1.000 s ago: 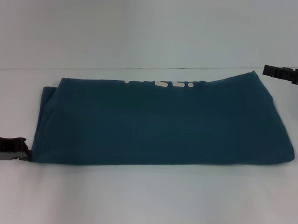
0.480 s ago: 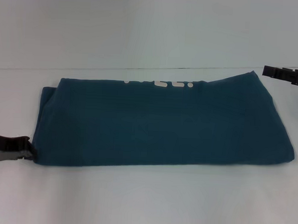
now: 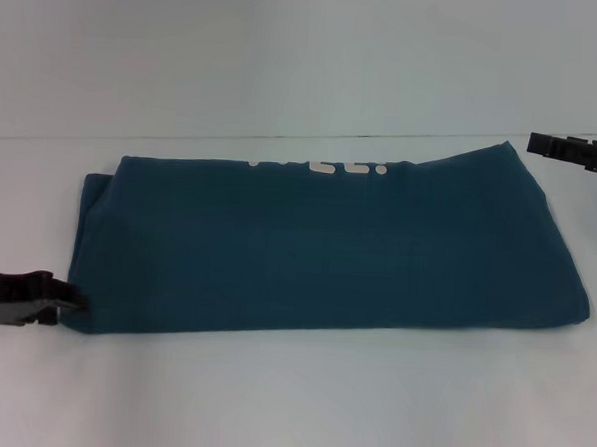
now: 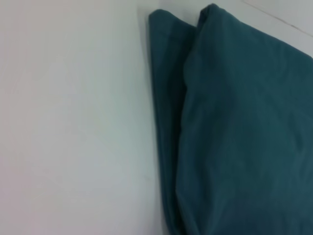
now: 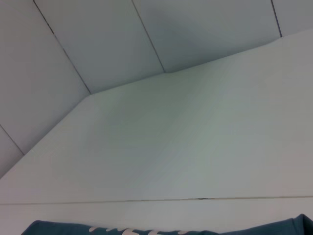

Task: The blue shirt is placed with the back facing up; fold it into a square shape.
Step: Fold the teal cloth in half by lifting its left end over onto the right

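The blue shirt lies folded into a long band across the white table, plain side up. A strip of white lettering shows along its far edge. My left gripper comes in low from the left, its tips at the shirt's near-left corner and touching the cloth's edge. The left wrist view shows the shirt's stacked folded layers and none of that arm's fingers. My right gripper hangs at the far right, just beyond the shirt's far-right corner and apart from it. The right wrist view catches only the shirt's far edge.
The white table stretches around the shirt, with a thin seam line running across behind it. A pale panelled wall rises past the table's far side.
My left gripper has slid right along the table and now reaches the shirt's near-left corner. The right gripper has not moved, and the shirt's near-left corner has shifted slightly toward the near side.
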Available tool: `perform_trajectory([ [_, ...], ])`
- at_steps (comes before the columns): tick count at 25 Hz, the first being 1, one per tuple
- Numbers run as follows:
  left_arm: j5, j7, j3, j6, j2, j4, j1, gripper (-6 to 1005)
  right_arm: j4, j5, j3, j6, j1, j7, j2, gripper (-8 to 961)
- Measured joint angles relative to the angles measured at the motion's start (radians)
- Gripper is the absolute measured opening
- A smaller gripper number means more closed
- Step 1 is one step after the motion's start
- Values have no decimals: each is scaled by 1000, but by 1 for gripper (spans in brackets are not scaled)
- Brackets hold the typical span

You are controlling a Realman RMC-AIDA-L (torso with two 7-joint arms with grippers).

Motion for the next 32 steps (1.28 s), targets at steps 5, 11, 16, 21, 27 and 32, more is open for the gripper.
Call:
perform_trajectory([
  [5,6,-3,-13,5,2,0,6,402,0,0,0,0,0,-1,0,812],
  [11,10,-13,-15,9,8,-1,14,607,-3,0,0,0,0,0,0,812],
  [16,11,-17,-12,25,10,-7,13,752,-4,0,0,0,0,3,-2,812],
  [21,12,-19,-7,26,10,-20,3,752,-4,2,0,0,0,3,-2,813],
  [27,12,-19,-4,13,10,-48,-9,751,-4,11,0,0,0,0,-2,814],
  [32,12,-19,-3,2,10,-64,-18,751,-4,18,0,-4,-1,-1,-3,812],
])
